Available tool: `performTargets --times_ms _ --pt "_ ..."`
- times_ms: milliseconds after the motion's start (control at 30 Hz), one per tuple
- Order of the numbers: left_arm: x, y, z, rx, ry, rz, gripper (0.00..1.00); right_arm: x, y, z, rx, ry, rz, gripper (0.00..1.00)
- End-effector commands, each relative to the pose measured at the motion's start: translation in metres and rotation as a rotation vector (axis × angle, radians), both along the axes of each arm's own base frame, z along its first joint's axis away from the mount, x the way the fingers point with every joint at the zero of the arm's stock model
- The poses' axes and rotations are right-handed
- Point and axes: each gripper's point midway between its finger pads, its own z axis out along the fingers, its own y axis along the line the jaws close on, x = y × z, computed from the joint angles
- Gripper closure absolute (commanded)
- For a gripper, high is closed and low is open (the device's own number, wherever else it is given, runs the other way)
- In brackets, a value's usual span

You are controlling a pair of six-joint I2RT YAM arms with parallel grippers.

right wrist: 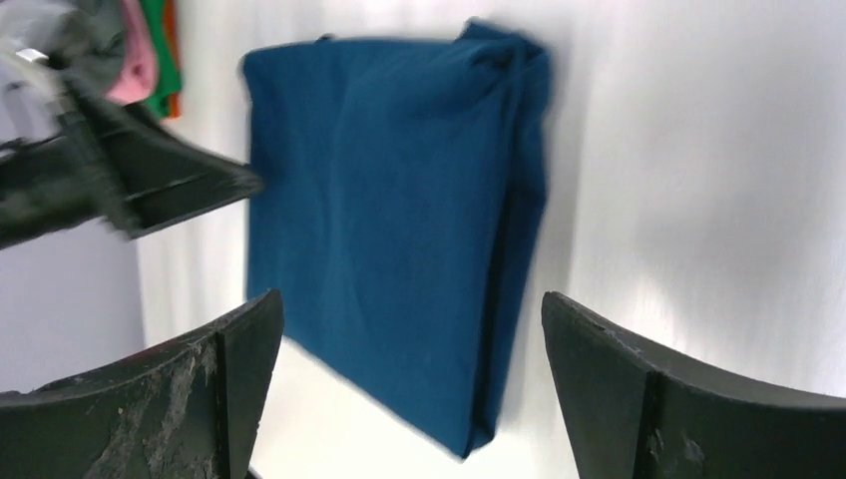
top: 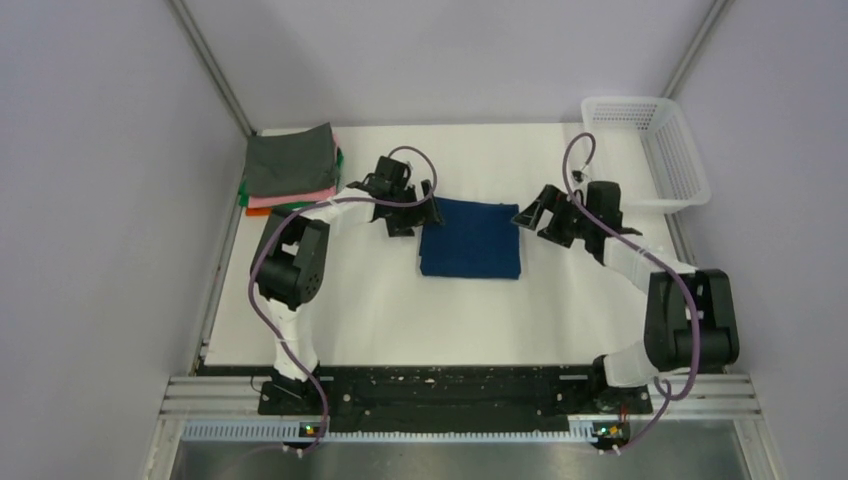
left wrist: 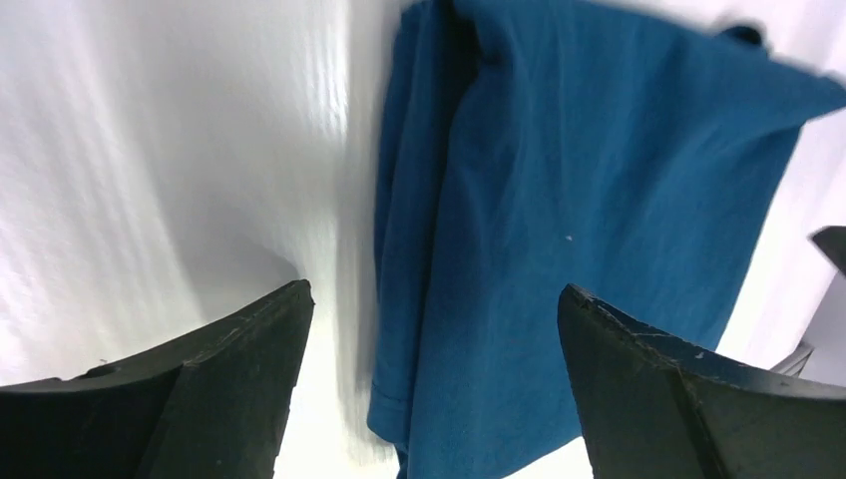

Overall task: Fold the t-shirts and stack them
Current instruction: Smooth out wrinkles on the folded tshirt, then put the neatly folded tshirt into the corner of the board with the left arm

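Left claw (top: 420, 214) and right claw (top: 530, 217) flank navy tee (top: 470, 250), seemingly apart.

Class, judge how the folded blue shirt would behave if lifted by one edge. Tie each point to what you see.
The blue shirt shows soft creases, so it would probably droop, not stay flat. Its folded layers lie loose along one side, so they would likely fall open. It looks thin, so probably light.

A navy blue t-shirt (top: 470, 238) lies flat at the middle of the desk (top: 380, 310), folded into a neat rectangle. At the far left sits a stack of folded t-shirts (top: 290, 165): grey on top, pink beneath, green and orange edges showing lowest.
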Motion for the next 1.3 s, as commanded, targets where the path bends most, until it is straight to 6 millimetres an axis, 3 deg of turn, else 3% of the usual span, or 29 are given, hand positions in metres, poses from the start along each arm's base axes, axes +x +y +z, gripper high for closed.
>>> performTargets --times_ms 0,133,233,367,467,600,733,833,967,1100,1167,1233,1267 --pt "-0.014 -0.013 -0.002 0.007 -0.002 -0.042 0.07 -0.028 0.016 0.047 0.104 -0.162 0.088 0.01" --pt "-0.021 -0.015 -0.017 0.022 0.042 -0.037 0.15 -0.07 0.055 0.07 0.229 -0.228 0.271 0.01" --pt "-0.027 -0.018 -0.025 0.035 0.061 -0.038 0.17 -0.088 0.079 0.06 0.228 -0.213 0.337 0.01" --pt "-0.033 -0.015 -0.03 0.072 0.069 -0.024 0.17 -0.085 0.091 0.038 0.256 -0.157 0.322 0.01" --pt "-0.038 -0.011 -0.036 0.089 0.08 -0.014 0.18 -0.08 0.088 0.006 0.231 -0.085 0.276 0.01" --pt "-0.043 -0.01 -0.048 0.096 0.109 -0.013 0.2 -0.088 0.07 -0.061 0.122 0.106 0.171 0.01" --pt "-0.046 -0.011 -0.056 0.101 0.125 -0.014 0.24 -0.105 0.062 -0.093 0.098 0.193 0.134 0.01" --pt "-0.048 -0.015 -0.06 0.102 0.132 -0.018 0.33 -0.102 0.066 -0.083 0.117 0.171 0.149 0.01" --pt "-0.049 -0.021 -0.071 0.123 0.159 -0.021 0.47 -0.09 0.068 -0.051 0.126 0.084 0.153 0.01" --pt "-0.047 -0.017 -0.082 0.254 0.152 -0.003 0.64 -0.085 0.062 -0.011 0.102 -0.022 0.135 0.01" --pt "-0.047 -0.013 -0.085 0.35 0.142 0.008 0.77 -0.084 0.053 0.005 0.062 -0.07 0.102 0.01" --pt "-0.046 -0.007 -0.085 0.447 0.135 0.025 0.98 -0.084 0.037 0.018 -0.011 -0.111 0.036 0.01" --pt "-0.044 -0.003 -0.084 0.487 0.127 0.032 1.0 -0.087 0.027 0.021 -0.05 -0.115 0.0 0.01"
